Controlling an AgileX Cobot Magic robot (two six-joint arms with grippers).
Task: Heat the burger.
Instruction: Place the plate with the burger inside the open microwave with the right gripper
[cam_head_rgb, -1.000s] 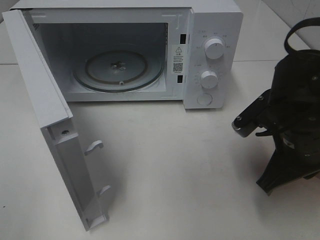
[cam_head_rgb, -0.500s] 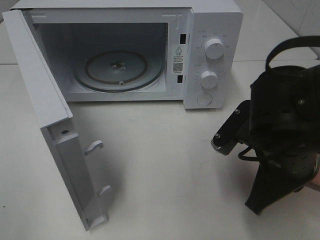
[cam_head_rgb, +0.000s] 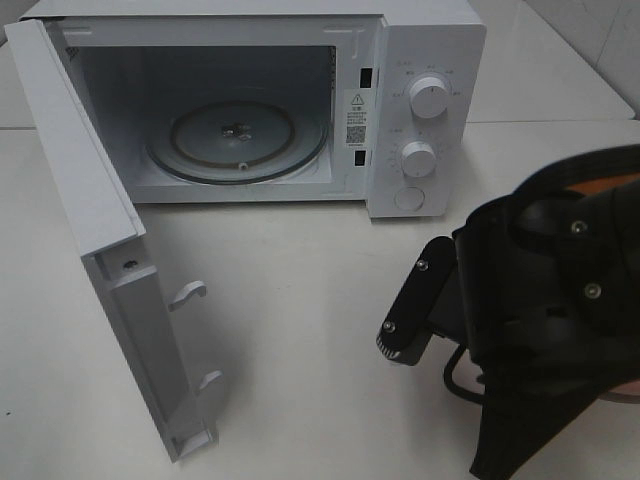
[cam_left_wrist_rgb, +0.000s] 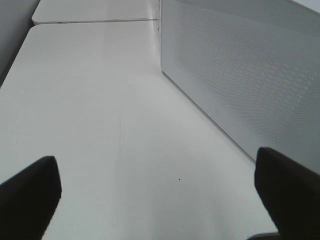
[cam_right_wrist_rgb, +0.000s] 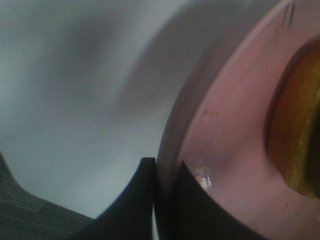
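At four o'clock on the desk (cam_head_rgb: 300, 300), the right hand (cam_right_wrist_rgb: 159, 165) grips the plate (cam_right_wrist_rgb: 225, 150) bearing the burger (cam_right_wrist_rgb: 297, 125), left hand (cam_left_wrist_rgb: 159, 192) wide open, empty; next, likely a carry toward ten o'clock onto the turntable (cam_head_rgb: 237, 140).

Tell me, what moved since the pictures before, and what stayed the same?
The right arm moved left and nearer the high camera, so it looks bigger now. Its right gripper is shut on the rim of the pink plate, which has the burger on it. The microwave stayed put, its door wide open and its glass turntable bare. The left gripper is open.
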